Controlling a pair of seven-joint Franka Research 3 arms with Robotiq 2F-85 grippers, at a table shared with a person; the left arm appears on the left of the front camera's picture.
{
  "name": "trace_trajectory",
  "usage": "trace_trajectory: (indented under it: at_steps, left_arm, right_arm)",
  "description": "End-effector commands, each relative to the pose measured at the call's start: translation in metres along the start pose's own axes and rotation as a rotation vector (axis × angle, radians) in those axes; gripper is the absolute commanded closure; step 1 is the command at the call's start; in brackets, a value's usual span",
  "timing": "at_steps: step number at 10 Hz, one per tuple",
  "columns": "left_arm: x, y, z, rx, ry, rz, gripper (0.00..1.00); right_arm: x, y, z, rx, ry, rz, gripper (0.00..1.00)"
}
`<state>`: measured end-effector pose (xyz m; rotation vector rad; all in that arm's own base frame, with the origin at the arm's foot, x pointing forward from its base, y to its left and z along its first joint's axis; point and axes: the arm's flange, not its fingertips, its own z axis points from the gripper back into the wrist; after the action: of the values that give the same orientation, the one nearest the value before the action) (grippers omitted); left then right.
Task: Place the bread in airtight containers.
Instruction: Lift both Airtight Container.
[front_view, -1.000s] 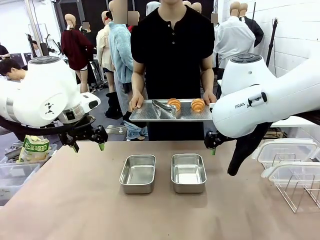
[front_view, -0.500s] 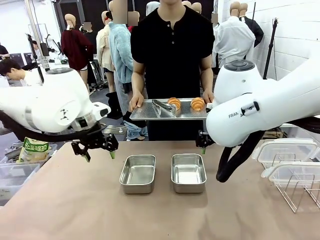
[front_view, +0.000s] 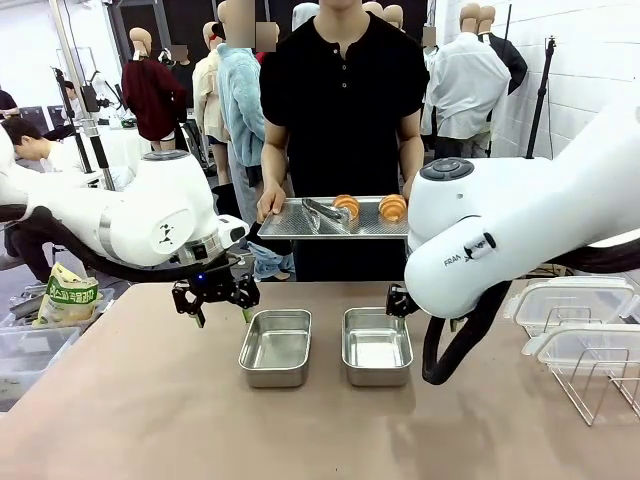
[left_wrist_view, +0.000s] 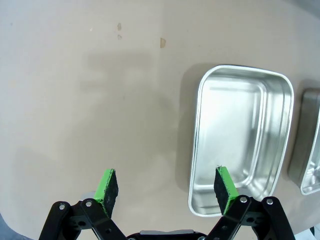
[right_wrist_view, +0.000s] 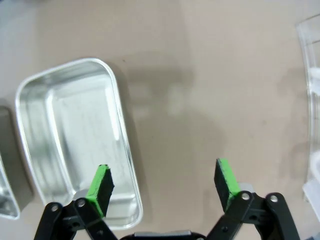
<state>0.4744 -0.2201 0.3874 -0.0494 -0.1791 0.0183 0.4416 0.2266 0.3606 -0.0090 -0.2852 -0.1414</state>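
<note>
**Front view:** task not begun, by the look of it. Left croissant & right croissant sit on a tray w/ tongs. A person holds the tray up beyond the table's far edge. Left tub & right tub stand side by side mid-table, both empty. Lids lie off to the right by a wire rack. Left tool hangs just beside the left tub, outer side, well apart from the bread. Left to do: both croissants into tubs, then presumably lids on.

**Left wrist view:** left tool wide open, holding nothing. One pad is over the left tub's near rim, the other over bare table.

**Right wrist view:** right tool also wide open & empty. One pad is above the right tub's near corner, the other over bare table.
</note>
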Motion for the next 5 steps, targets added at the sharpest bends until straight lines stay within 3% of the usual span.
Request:
trace_trajectory:
  at_steps: [1,5]
  left_arm:
    - [0.013,-0.009,-0.007,0.05,0.017,0.036,0.0]
    - [0.023,0.001,-0.033,0.045,0.082,0.064,0.0]
  right_arm:
    - [0.019,0.021,-0.014,0.026,0.053,0.0,0.0]
    - [0.04,0.03,-0.038,0.067,0.222,0.131,0.0]
